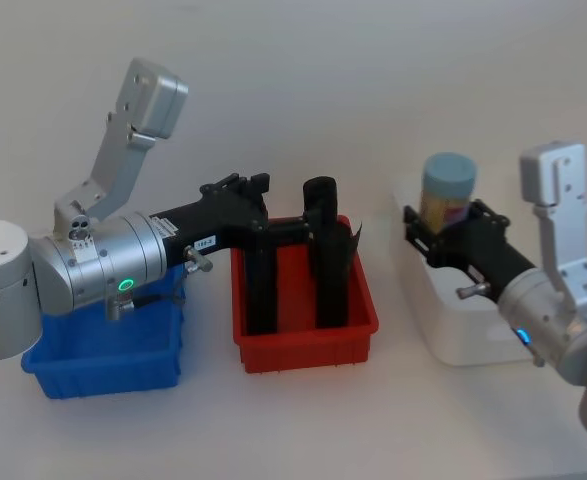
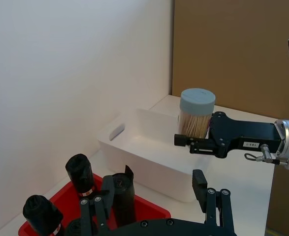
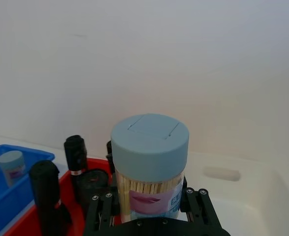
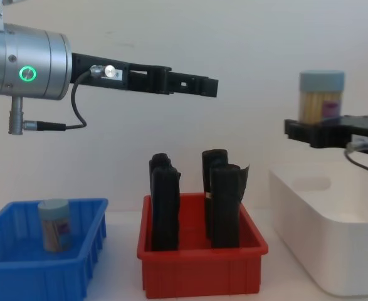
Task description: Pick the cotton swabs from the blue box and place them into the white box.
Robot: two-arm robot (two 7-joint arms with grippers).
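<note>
My right gripper (image 1: 441, 235) is shut on a tub of cotton swabs (image 1: 448, 188) and holds it upright above the white box (image 1: 473, 325). The chest view puts this tub (image 4: 321, 95) well clear of the box rim (image 4: 309, 200). The right wrist view shows its pale blue lid and pink label (image 3: 150, 167) up close. A second tub of cotton swabs (image 4: 54, 224) stands in the blue box (image 4: 21, 269). My left gripper (image 4: 193, 84) hangs open and empty, high over the red bin (image 4: 199, 266); its fingers (image 2: 210, 196) are spread wide.
Several tall black rolls (image 1: 328, 255) stand upright in the red bin (image 1: 308, 345), between the blue box (image 1: 103, 365) and the white box. A white wall closes the back of the table.
</note>
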